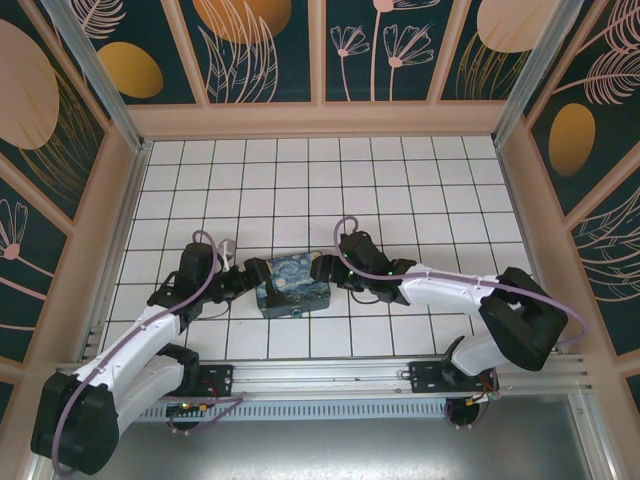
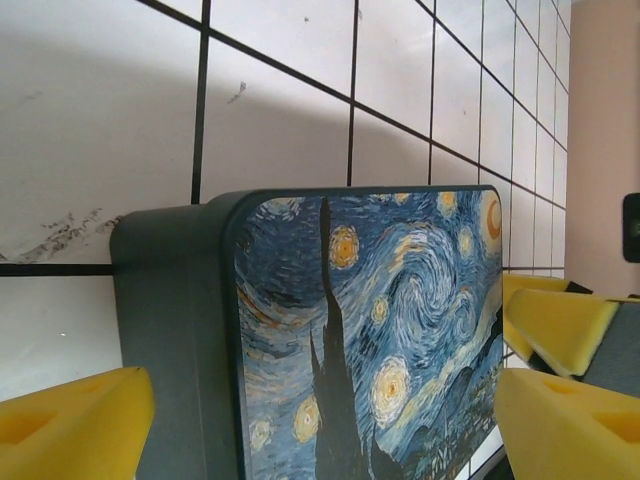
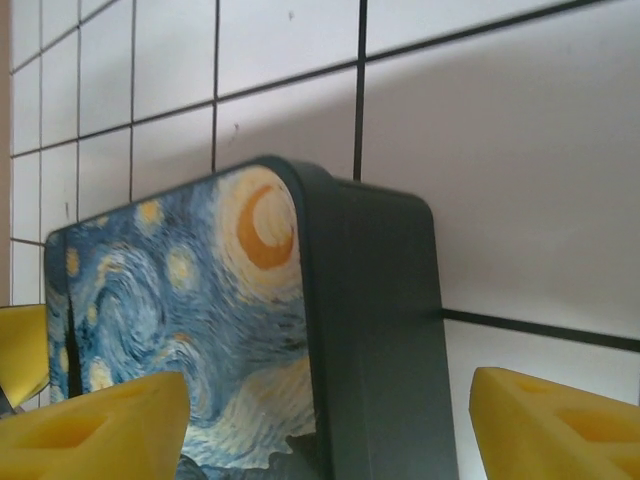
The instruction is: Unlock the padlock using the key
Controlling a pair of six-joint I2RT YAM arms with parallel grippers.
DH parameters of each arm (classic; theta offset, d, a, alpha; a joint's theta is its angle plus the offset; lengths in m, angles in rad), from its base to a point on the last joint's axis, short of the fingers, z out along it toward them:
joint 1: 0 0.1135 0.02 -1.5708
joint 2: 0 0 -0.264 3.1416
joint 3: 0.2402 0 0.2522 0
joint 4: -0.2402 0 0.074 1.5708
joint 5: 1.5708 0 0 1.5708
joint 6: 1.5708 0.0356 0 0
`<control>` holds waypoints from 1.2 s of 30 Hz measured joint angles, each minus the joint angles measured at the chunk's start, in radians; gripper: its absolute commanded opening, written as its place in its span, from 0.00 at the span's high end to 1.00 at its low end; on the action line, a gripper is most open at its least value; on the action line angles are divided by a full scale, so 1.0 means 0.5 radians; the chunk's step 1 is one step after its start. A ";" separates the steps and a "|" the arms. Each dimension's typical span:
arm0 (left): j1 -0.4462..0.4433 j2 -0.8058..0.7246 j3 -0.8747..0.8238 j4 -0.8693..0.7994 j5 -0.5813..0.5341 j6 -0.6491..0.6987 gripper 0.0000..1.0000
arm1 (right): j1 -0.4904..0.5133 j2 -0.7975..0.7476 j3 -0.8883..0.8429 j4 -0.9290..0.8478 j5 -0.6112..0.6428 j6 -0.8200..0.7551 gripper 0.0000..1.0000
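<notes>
A rectangular box (image 1: 293,283) with a blue-yellow swirly painting on its lid and dark grey walls lies on the white tiled floor between both arms. My left gripper (image 1: 250,278) is at the box's left end, open, its yellow fingers (image 2: 70,425) standing wide on either side of that end (image 2: 330,400). My right gripper (image 1: 325,270) is at the box's right end, open, with its yellow fingers (image 3: 560,430) on either side of the grey wall (image 3: 380,340) and a gap beside it. The padlock is at the middle of the box's front side; the key is out of view.
The tiled floor (image 1: 400,190) is fenced by pinkish walls with patterned panels (image 1: 100,230). A metal rail (image 1: 330,378) runs along the near edge by the arm bases. A small pale object (image 1: 228,244) sits behind the left arm.
</notes>
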 measured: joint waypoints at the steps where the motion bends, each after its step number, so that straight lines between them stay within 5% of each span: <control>1: -0.005 0.021 -0.006 0.027 0.003 -0.009 0.11 | 0.007 0.023 0.000 0.004 0.000 0.006 0.31; 10: -0.031 0.362 -0.004 0.386 0.029 -0.105 0.11 | -0.066 0.108 0.042 0.110 0.030 0.063 0.49; 18: -0.040 0.809 0.286 0.632 0.045 -0.119 0.11 | -0.299 0.202 0.078 0.249 0.005 0.106 0.52; 28: -0.036 1.304 0.766 0.711 -0.033 -0.041 0.11 | -0.450 0.378 0.242 0.265 0.020 0.113 0.45; 36: -0.040 1.310 0.768 0.750 -0.057 -0.009 0.08 | -0.496 0.408 0.264 0.272 -0.009 0.123 0.18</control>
